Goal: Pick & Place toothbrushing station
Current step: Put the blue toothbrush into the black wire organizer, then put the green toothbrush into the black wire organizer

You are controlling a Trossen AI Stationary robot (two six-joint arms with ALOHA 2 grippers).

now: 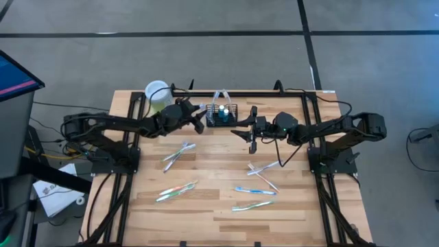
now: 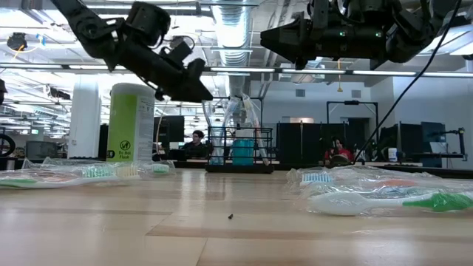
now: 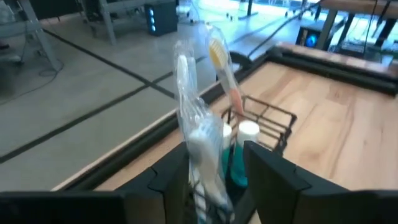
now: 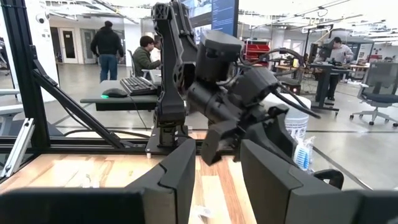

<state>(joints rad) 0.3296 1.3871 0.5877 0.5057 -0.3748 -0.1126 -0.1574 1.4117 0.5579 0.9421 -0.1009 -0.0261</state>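
The black basket (image 1: pixel 221 114) sits at the tabletop's (image 1: pixel 219 206) far edge, a tall green can (image 1: pixel 157 96) nearby. Wrapped toothbrushes (image 1: pixel 255 190) lie around. The left hand (image 1: pixel 199 118) is just beside the basket, the right hand (image 1: pixel 248 135) close by, both with fingers apart, holding nothing.

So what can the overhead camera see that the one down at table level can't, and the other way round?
Only the high view shows the whole layout: both arms reaching in from the sides, the left pincer and right pincer flanking the black wire basket at the table's far edge, and wrapped toothbrushes scattered over the wooden table.

Only the low view shows the room behind, with seated people, and that both pincers hang above the tabletop.

Both show the basket with toothbrushes standing in it, the pale-green cylinder and the loose brushes.
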